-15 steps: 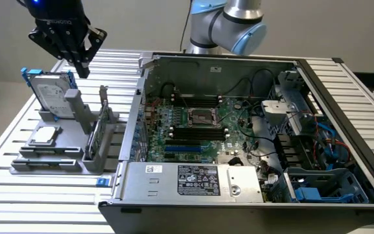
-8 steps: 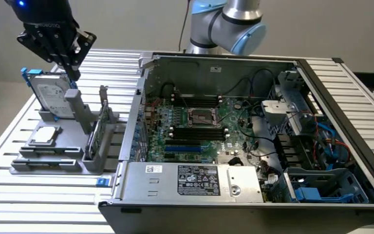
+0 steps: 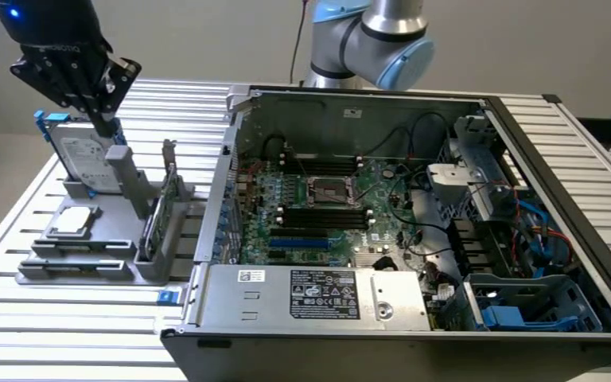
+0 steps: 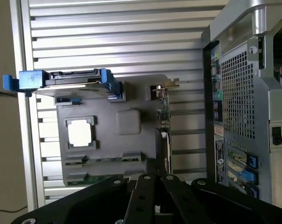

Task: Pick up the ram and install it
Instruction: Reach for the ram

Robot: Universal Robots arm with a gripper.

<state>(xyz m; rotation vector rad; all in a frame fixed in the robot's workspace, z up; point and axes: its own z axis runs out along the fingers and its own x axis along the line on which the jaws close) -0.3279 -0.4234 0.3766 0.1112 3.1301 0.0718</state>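
The ram (image 3: 77,247) is a thin dark stick lying on edge in a front slot of the grey holder (image 3: 93,208); a second stick (image 3: 70,269) sits in the slot in front of it. The wrist view shows a green ram edge (image 4: 92,178) just beside my fingers. My black gripper (image 3: 107,127) hangs above the holder's back end, by the silver hard drive (image 3: 80,155). It is shut with nothing between its fingers, well above the ram. In the wrist view the gripper (image 4: 155,175) has its fingers pressed together over the holder (image 4: 131,95).
An upright card with a metal bracket (image 3: 168,199) and a square processor (image 3: 75,223) also sit in the holder. The open computer case (image 3: 560,159) lies to the exterior view's right, its motherboard (image 3: 321,199) with black memory slots exposed. Everything rests on a slatted metal table (image 3: 72,334).
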